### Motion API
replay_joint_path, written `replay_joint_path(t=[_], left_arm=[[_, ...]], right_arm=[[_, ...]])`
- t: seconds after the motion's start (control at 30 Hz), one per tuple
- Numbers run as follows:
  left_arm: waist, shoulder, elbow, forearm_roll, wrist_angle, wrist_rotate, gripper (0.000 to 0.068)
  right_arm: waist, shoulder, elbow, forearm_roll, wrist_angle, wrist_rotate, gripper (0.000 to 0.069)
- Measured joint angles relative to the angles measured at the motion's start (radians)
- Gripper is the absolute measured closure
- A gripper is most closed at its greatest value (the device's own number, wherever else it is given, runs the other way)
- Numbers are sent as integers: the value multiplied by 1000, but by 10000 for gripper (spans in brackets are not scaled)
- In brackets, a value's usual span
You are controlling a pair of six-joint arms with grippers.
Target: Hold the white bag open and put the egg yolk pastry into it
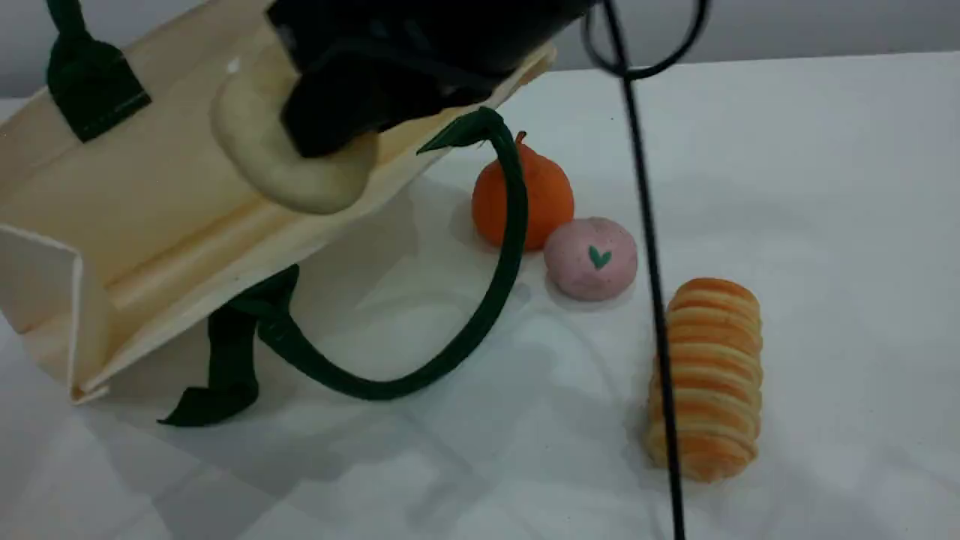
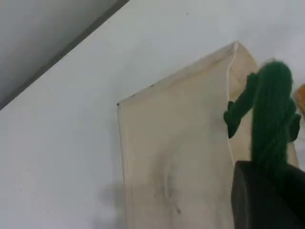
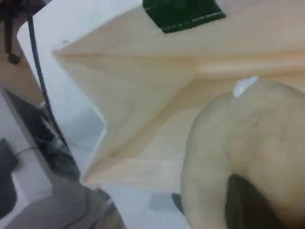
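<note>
The white bag (image 1: 150, 217) is lifted and tilted, its open mouth facing up and to the right. My left gripper (image 2: 267, 191) is shut on one dark green rope handle (image 2: 271, 119), which in the scene view runs off the top edge (image 1: 71, 22). The other handle (image 1: 495, 285) hangs down in a loop to the table. My right gripper (image 1: 330, 131) is shut on the egg yolk pastry (image 1: 285, 172), a pale beige bun, right at the bag's mouth. In the right wrist view the pastry (image 3: 248, 143) fills the lower right, with the bag's inside (image 3: 143, 95) behind it.
An orange fruit (image 1: 536, 191), a pink ball with a green leaf mark (image 1: 592, 259) and a long striped bread roll (image 1: 709, 375) lie on the white table right of the bag. A black cable (image 1: 649, 262) hangs down in front of them.
</note>
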Motion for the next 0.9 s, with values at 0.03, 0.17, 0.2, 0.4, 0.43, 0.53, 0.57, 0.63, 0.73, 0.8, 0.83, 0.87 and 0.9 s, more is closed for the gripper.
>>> replay_joint_path(t=[0.03, 0.17, 0.2, 0.4, 0.43, 0.53, 0.57, 0.63, 0.73, 0.8, 0.83, 0.87, 0.9], left_arm=[[0, 0, 0, 0, 0, 0, 580], [0, 0, 0, 0, 0, 0, 580], [0, 0, 0, 0, 0, 0, 580], [0, 0, 0, -3, 0, 0, 580], [0, 0, 0, -4, 0, 0, 580], [0, 0, 0, -4, -1, -1, 580], [0, 0, 0, -4, -2, -1, 580], [0, 0, 0, -4, -3, -1, 580], [0, 0, 0, -3, -3, -1, 580], [0, 0, 0, 0, -3, -1, 580], [0, 0, 0, 0, -2, -1, 580], [0, 0, 0, 0, -1, -1, 580], [0, 0, 0, 0, -1, -1, 580]], right_arm=[[0, 21, -21, 8, 10, -1, 576], [0, 96, -88, 36, 19, -1, 580], [0, 112, -107, 41, 19, -1, 580], [0, 213, -224, 40, 18, -1, 580], [0, 225, -240, 41, 11, -1, 580], [0, 263, -272, 51, -40, 0, 569], [0, 273, -281, 56, -61, -1, 560], [0, 294, -297, 65, -100, -8, 531], [0, 307, -314, 75, -122, -33, 433], [0, 307, -321, 95, -120, -34, 328], [0, 307, -323, 108, -115, -34, 269], [0, 307, -324, 121, -110, -34, 223], [0, 307, -324, 134, -101, -34, 169]])
